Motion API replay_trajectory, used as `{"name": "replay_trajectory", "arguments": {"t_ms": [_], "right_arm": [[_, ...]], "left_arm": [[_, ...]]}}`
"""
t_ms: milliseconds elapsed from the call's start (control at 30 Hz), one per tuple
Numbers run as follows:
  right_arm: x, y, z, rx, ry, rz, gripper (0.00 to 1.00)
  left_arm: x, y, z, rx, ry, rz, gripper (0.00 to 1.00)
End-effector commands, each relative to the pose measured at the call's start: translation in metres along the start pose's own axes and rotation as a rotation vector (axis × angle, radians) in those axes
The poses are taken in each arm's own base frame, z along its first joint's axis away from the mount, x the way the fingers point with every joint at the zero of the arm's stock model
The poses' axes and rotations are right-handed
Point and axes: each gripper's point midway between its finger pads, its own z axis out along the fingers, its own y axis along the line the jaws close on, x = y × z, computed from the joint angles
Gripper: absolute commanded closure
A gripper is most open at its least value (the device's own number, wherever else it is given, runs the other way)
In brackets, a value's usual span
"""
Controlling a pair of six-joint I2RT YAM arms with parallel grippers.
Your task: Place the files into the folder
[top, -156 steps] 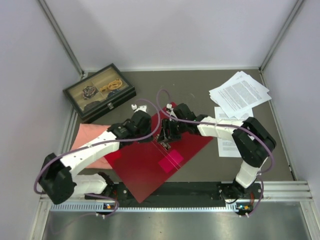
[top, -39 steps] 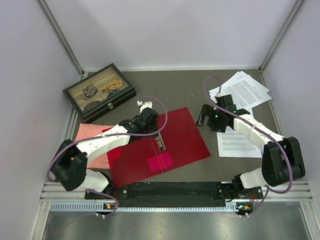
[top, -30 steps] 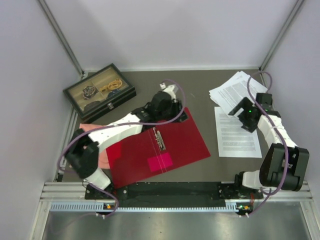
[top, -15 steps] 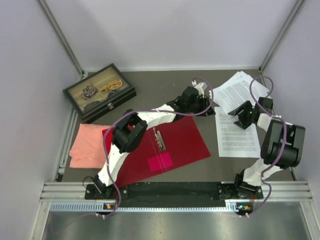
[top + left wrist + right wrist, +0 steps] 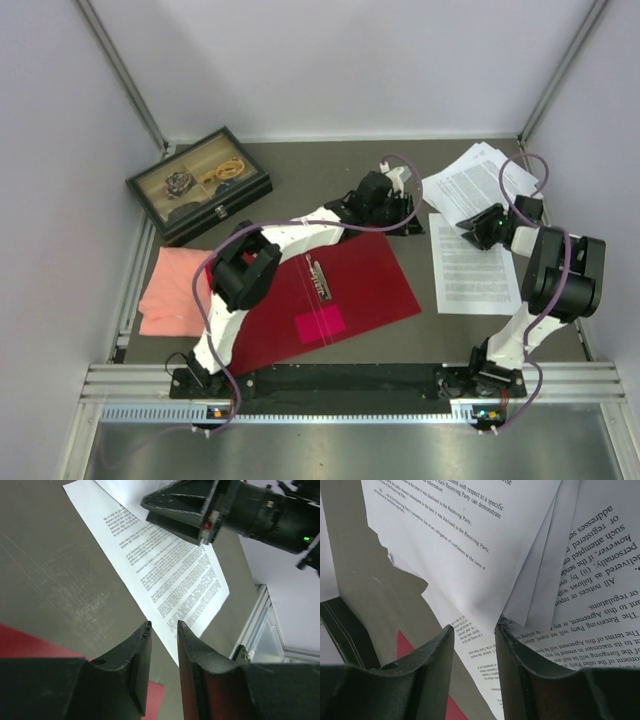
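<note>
The red folder (image 5: 350,285) lies open mid-table, with its metal clip (image 5: 320,280) and pink sticker (image 5: 325,323) showing. The files are white printed sheets: a fanned stack (image 5: 480,180) at the back right and a single sheet (image 5: 470,265) in front of it. My left gripper (image 5: 410,226) hovers between the folder's far corner and the single sheet (image 5: 170,565), jaws slightly apart and empty. My right gripper (image 5: 470,228) is open and empty at the near edge of the stack (image 5: 470,530), above the single sheet (image 5: 480,665). It faces the left gripper (image 5: 163,626).
A salmon-pink cloth (image 5: 175,290) lies left of the folder, partly under it. A black glass-lidded box (image 5: 200,185) with small items stands at the back left. Grey walls close in the left, back and right sides. A metal rail runs along the near edge.
My left arm has swung from the folder's clip to the right, up to the papers. My right gripper has left the folder, reached the stack's near edge and now points left.
</note>
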Motion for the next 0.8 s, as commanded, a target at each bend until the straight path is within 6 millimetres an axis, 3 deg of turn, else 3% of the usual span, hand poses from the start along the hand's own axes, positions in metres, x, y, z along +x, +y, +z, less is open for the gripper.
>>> {"name": "replay_trajectory", "arguments": {"t_ms": [0,167,367,467,533,567,700,767], "right_arm": [[-0.005,-0.019,0.008,0.048,-0.05,0.031,0.63],[-0.004,-0.015,0.011,0.009,-0.06,0.038,0.71],[-0.016,0.016,0.009,-0.135,-0.083,-0.011,1.0],[-0.022,0.042,-0.003,-0.207,-0.08,-0.06,1.0],[-0.019,0.045,-0.01,-0.186,-0.051,-0.07,1.0],[-0.025,0.058,-0.02,-0.208,-0.064,-0.091,1.0],[-0.008,0.075,-0.044,-0.228,-0.003,-0.123,1.0],[0.011,0.082,-0.05,-0.229,0.043,-0.14,1.0]], "left_arm": [[-0.025,-0.048,-0.045,0.091,-0.054,0.061,0.68],[-0.018,-0.057,-0.073,0.084,-0.043,0.067,0.68],[-0.003,-0.053,-0.101,0.056,-0.039,0.061,0.68],[0.005,-0.05,-0.113,0.041,-0.038,0.054,0.68],[0.008,-0.046,-0.121,0.018,-0.044,0.055,0.68],[0.009,-0.044,-0.124,0.008,-0.047,0.06,0.68],[0.007,-0.042,-0.135,-0.011,-0.071,0.066,0.68],[0.006,-0.035,-0.138,-0.033,-0.076,0.055,0.68]]}}
